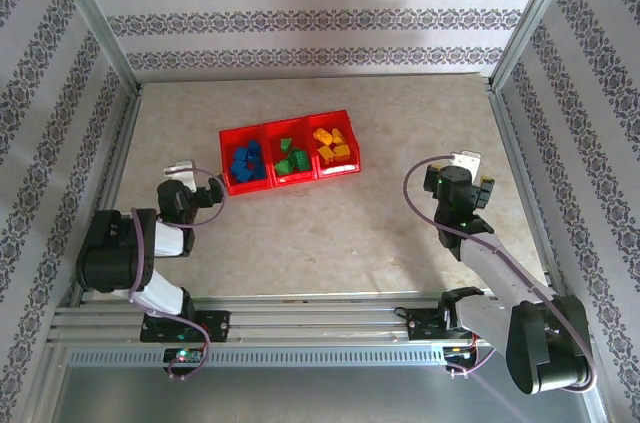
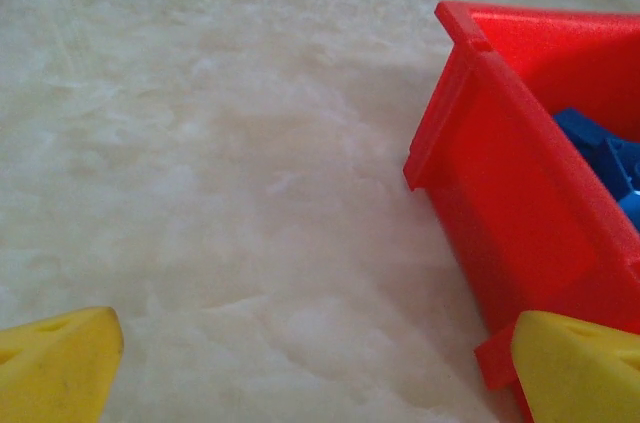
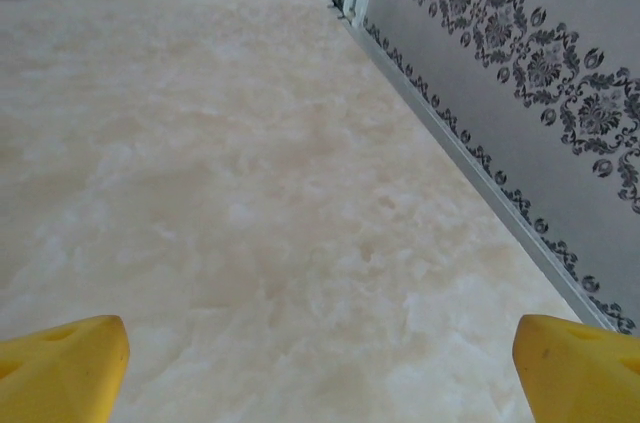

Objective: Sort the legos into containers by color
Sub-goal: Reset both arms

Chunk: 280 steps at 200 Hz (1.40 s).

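Note:
The red containers [image 1: 296,181] stand at the middle of the table as three joined bins. Blue legos [image 1: 247,163] lie in the left bin, green legos [image 1: 292,156] in the middle one and yellow-orange legos [image 1: 333,146] in the right one. My left gripper [image 1: 180,171] is moving above the table just left of the bins, open and empty. In the left wrist view its yellow fingertips [image 2: 55,363] stand wide apart over bare table, with the red bin wall [image 2: 520,203] and blue legos [image 2: 600,158] to the right. My right gripper [image 1: 470,165] is open and empty near the right wall.
Patterned walls enclose the table on three sides; the right wall [image 3: 520,63] runs close beside the right gripper [image 3: 320,368]. Bare marbled tabletop [image 1: 330,233] lies between the bins and the arm bases.

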{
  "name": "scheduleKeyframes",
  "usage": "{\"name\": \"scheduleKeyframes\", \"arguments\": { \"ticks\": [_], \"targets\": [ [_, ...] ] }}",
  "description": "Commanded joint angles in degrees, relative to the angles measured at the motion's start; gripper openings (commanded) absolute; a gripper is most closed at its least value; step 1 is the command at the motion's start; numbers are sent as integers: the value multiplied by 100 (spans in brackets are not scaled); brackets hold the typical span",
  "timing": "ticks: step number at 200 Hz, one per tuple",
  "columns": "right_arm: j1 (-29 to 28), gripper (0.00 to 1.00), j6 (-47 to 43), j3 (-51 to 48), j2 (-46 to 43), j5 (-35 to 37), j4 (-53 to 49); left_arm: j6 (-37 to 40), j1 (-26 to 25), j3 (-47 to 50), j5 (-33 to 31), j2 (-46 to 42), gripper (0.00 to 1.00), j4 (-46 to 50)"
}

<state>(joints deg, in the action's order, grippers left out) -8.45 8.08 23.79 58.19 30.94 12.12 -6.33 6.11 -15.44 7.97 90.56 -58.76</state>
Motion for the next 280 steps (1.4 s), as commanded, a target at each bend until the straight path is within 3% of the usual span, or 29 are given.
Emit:
{"name": "scheduleKeyframes", "arguments": {
  "ticks": [1, 28, 72, 119, 166, 226, 248, 259, 280],
  "targets": [
    [92, 98, -177, -170, -91, -314, 761, 208, 17, -70, 388, 163, 100, -810],
    [201, 98, -236, -338, -122, -634, 1139, 335, -59, -357, 394, 110, 100, -212],
    [365, 98, -178, -636, 19, -1065, 1847, 404, -277, -565, -241, 69, 100, 231],
    [476, 98, -82, -636, 605, -1518, 2525, 558, -282, -645, 160, 73, 100, 386],
    [498, 98, -443, -510, 1449, -1884, 3032, 563, -285, -623, 180, 75, 100, 336],
    [717, 98, -343, -630, 2535, -2018, 4488, 563, -286, -609, 190, 75, 99, 315],
    [766, 98, -307, -463, 2782, -2050, 4326, 560, -286, -609, 185, 75, 99, 304],
    [758, 98, -446, -494, 2993, -2412, 4694, 562, -286, -609, 188, 75, 99, 308],
    [770, 98, -680, -166, 2873, -3140, 3981, 567, -286, -617, 197, 75, 99, 317]
  ]
}}
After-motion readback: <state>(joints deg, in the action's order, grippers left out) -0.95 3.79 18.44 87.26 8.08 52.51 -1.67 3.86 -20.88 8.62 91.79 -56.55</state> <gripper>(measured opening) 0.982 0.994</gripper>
